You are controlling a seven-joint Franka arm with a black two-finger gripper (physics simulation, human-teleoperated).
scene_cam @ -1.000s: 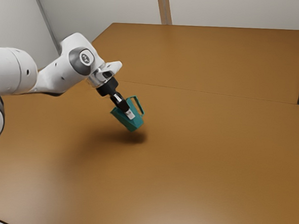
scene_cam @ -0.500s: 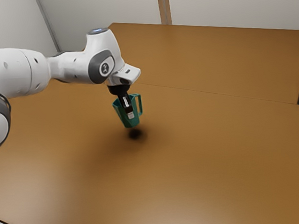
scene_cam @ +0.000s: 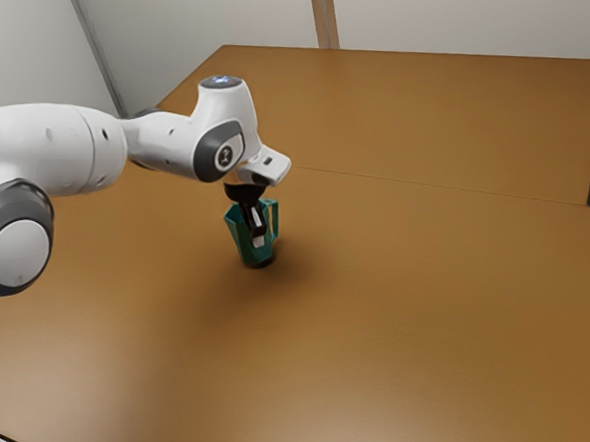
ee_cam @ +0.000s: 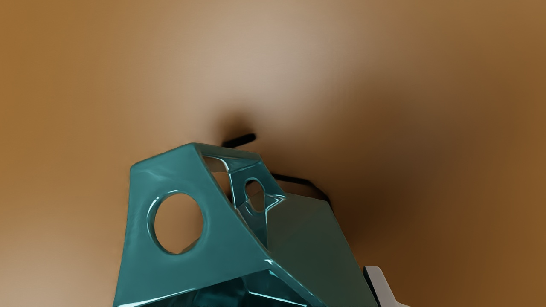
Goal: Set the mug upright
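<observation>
Teal faceted mug [scene_cam: 244, 248] has come down nearly upright, at or just above the brown tabletop [scene_cam: 399, 318], my black two-finger gripper [scene_cam: 258, 240] grasping it, so release seems near.

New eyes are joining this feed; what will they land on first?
Probably the teal mug, mouth up in the gripper, near the exterior view's middle. Next, the white arm reaching in from that view's left. In the wrist view, the round hole through the mug.

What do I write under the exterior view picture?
Robot hand holding a teal mug mouth-up at a brown table.
</observation>
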